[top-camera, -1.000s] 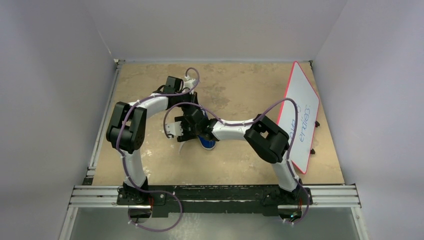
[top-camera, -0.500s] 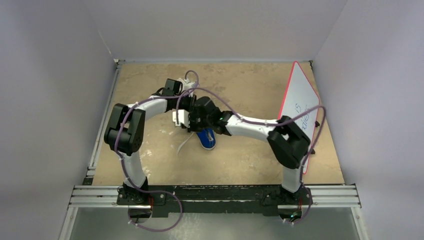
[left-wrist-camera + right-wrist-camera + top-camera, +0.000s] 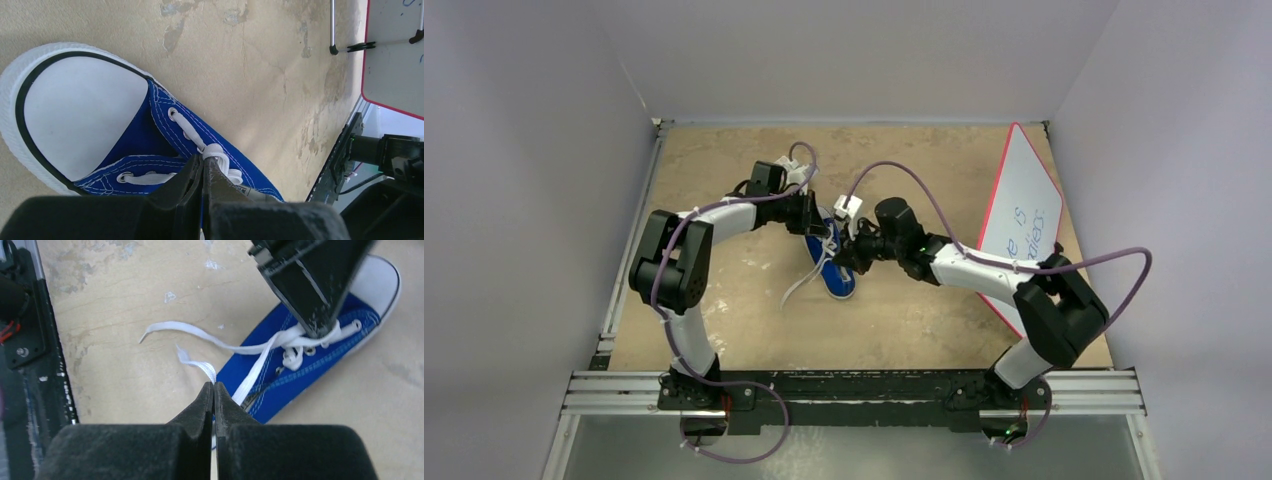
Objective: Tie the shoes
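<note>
The blue shoe (image 3: pixel 840 281) with its white toe cap (image 3: pixel 80 112) lies on the tan table between the two arms. My left gripper (image 3: pixel 204 159) is shut at the lace crossing over the tongue, a white lace loop (image 3: pixel 216 150) bunched at its tips. Seen from the right wrist, its black fingers (image 3: pixel 315 295) press onto the laces. My right gripper (image 3: pixel 214 385) is shut on a white lace end (image 3: pixel 200 367) just beside the shoe's heel side (image 3: pixel 280 385). Another loose lace (image 3: pixel 190 332) trails over the table.
A white board with a red edge (image 3: pixel 1024 225) leans at the right on thin black feet (image 3: pixel 345 48). Grey walls close in the table on three sides. The arms' black base rail (image 3: pixel 854 390) runs along the near edge.
My right arm has risen and moved a little to the right and its jaws have closed on a lace. The left gripper has stayed over the shoe.
</note>
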